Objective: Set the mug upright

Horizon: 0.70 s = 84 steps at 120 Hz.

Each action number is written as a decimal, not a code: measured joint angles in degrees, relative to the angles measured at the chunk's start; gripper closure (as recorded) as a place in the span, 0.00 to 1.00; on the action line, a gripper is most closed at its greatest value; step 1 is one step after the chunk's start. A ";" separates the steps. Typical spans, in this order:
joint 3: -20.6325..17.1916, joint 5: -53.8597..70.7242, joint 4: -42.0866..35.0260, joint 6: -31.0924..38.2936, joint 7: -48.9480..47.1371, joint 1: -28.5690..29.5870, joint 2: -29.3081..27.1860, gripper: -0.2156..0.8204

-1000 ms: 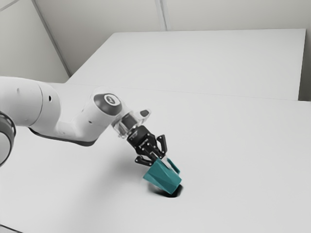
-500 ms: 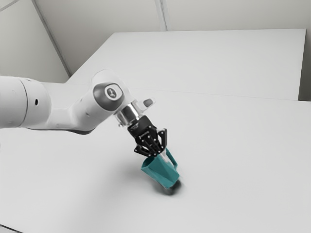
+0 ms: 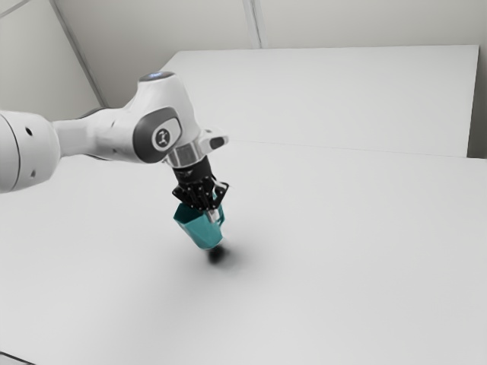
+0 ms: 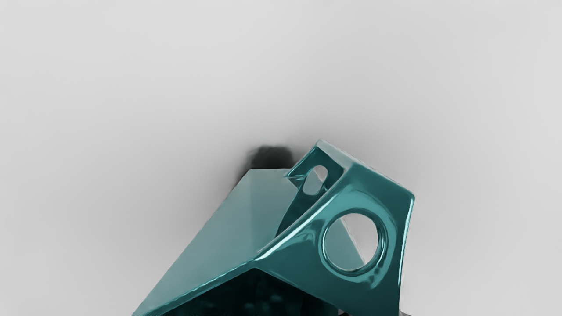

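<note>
In the exterior view the gripper (image 3: 212, 214) points down, shut on the teal mug (image 3: 199, 229) by the wall on its handle side. The mug hangs tilted above the table, its mouth toward the exterior view's upper left and its base lower, toward the right. In the wrist view the faceted mug (image 4: 219, 232) has its handle side facing the camera, with a round hole and a smaller oval one; part of its dark inside shows. Slivers of the gripper (image 4: 374, 312) appear by the mug wall at the bottom edge; the mug hides most of the fingers.
The white table (image 3: 342, 251) extends around the mug, with a dark shadow just below the mug's base. A pale raised panel or second surface (image 3: 327, 91) lies at the back, and walls stand behind it.
My hand has risen and moved toward the exterior view's left, carrying the mug with it. The hand now points more steeply down, and the mug's base is farther from the table.
</note>
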 joint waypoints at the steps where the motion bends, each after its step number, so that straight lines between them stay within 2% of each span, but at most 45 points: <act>1: 0.05 0.44 0.04 0.02 -0.06 0.08 0.03 0.96; 29: 0.73 7.16 3.25 1.09 -0.58 3.29 3.46 0.96; 84: 0.90 7.66 4.23 4.82 0.43 4.33 8.13 0.96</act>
